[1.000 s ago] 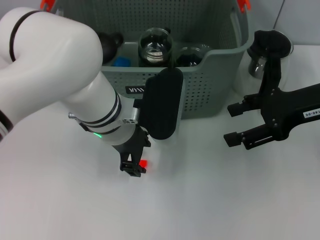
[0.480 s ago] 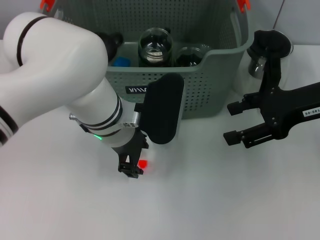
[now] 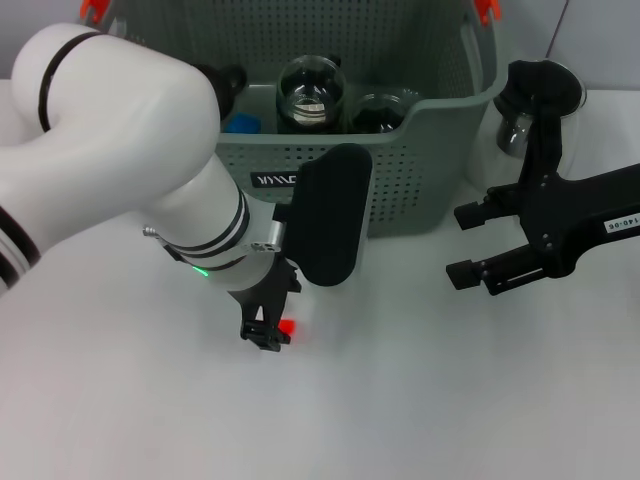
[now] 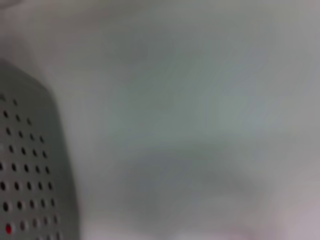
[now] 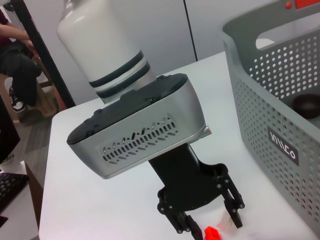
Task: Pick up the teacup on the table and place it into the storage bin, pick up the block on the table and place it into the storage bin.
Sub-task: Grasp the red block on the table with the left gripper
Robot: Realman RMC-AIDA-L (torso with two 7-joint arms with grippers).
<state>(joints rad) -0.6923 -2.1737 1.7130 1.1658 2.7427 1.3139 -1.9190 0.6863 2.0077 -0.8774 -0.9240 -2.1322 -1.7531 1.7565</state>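
Note:
The block (image 3: 286,326) is a small red piece on the white table, in front of the storage bin (image 3: 420,170). My left gripper (image 3: 268,336) is down at the table and open. In the right wrist view its fingers (image 5: 182,225) stand on either side of the block (image 5: 212,232), apart from it. The grey-green perforated bin holds a round clear glass vessel (image 3: 312,92) and a dark cup (image 3: 380,110); I cannot tell which of them is the teacup. My right gripper (image 3: 466,246) hovers open and empty to the right of the bin.
A clear glass container (image 3: 512,132) stands on the table right of the bin, partly behind my right arm. The bin also holds a black item (image 3: 222,82) and a blue one (image 3: 241,124). The left wrist view shows only the bin wall (image 4: 30,175) and table.
My left arm has shifted slightly, and its gripper has wavered a little sideways beside the block. The block and the right arm have stayed put.

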